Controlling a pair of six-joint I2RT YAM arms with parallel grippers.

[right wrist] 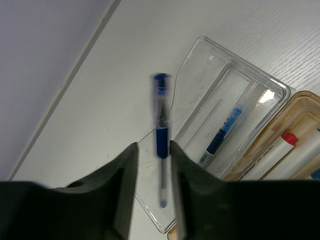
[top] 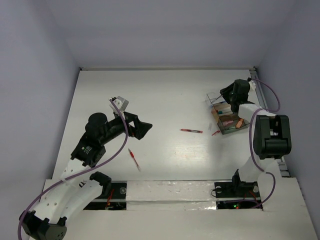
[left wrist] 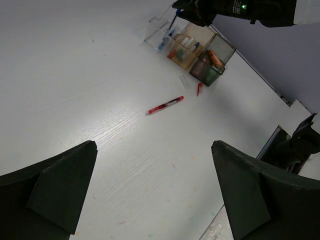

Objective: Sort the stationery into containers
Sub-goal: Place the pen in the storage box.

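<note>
A: Where is the blue pen (right wrist: 161, 140) sitting against the right pincer (right wrist: 152, 147)?
B: It is showing blurred in the gap between the two fingers (right wrist: 125, 180), lined up with them. A sliver of space is showing beside it, so the jaws are standing slightly parted and not pinching it.
A: What is lying beneath?
B: The organiser box (right wrist: 245, 62), sitting near the far right corner of the table (top: 165, 90), close to the right edge. One end of the pen is showing over the rim of the clear end compartment, the other over bare table beside the box.
A: Is anything occupying that compartment?
B: A second blue pen (right wrist: 222, 132) is lying inside it, and a white-bodied pen (right wrist: 295, 152) with a red cap is lying in the brownish compartment next door.
A: What is lying loose?
B: One red pen (top: 191, 131) is lying mid-table, well apart from the box. A small red piece (top: 215, 133) is lying just beside the box. A second red pen (top: 133, 157) is lying toward the near edge, close to the left arm.
A: And the left pincer (top: 145, 129)?
B: It is hovering with its jaws spread wide, holding nothing, well apart from the box.
</note>
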